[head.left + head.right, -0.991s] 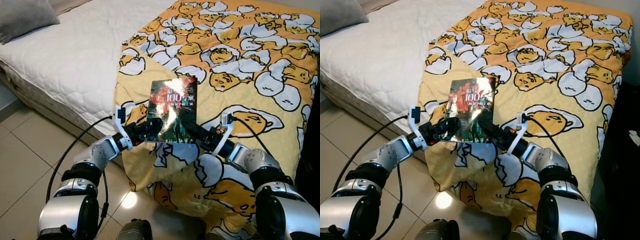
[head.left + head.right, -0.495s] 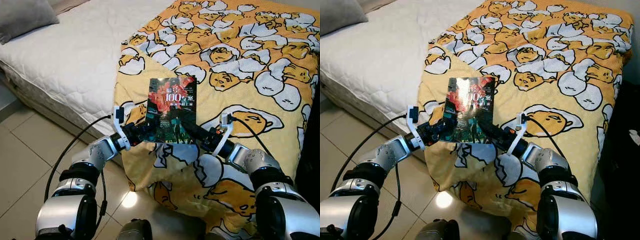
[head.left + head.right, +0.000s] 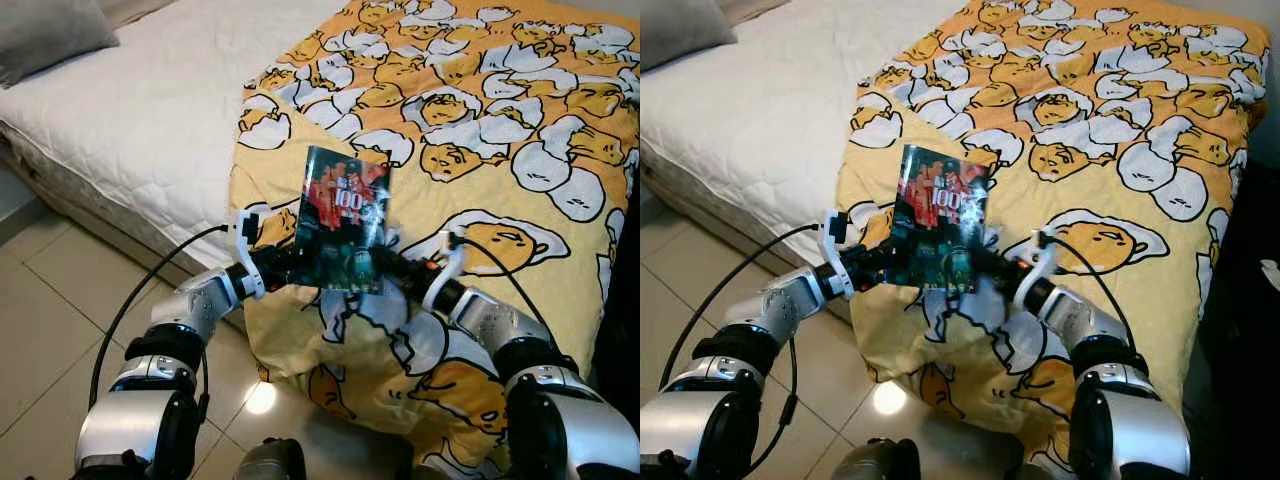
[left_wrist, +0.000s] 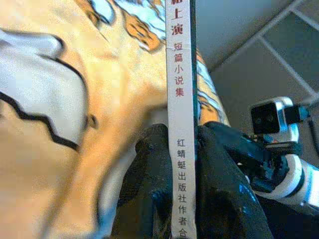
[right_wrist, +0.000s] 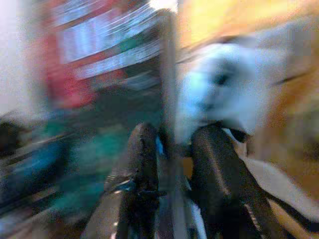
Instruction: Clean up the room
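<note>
**Inspector:** Report the position of the book (image 3: 344, 220).

**Assistant:** Held in the air above the yellow egg-print blanket (image 3: 520, 120) at the foot of the bed (image 3: 150, 110), cover facing the head camera. It stands roughly upright, its long axis running up and away from the robot, the top leaning slightly.

**Inspector:** State of each tool?

**Assistant:** The left tool (image 3: 290, 265) is clamped on the lower left edge; in the left wrist view both black fingers (image 4: 154, 189) press either side of the white spine. The right tool (image 3: 392, 268) is open around the lower right edge; its wrist view is blurred, yet the book's edge sits between the two fingers (image 5: 144, 169).

**Inspector:** Which arm is nearer?

**Assistant:** Neither: they are at opposite sides at about equal height. In my judgement, the left arm alone can carry the book.
</note>
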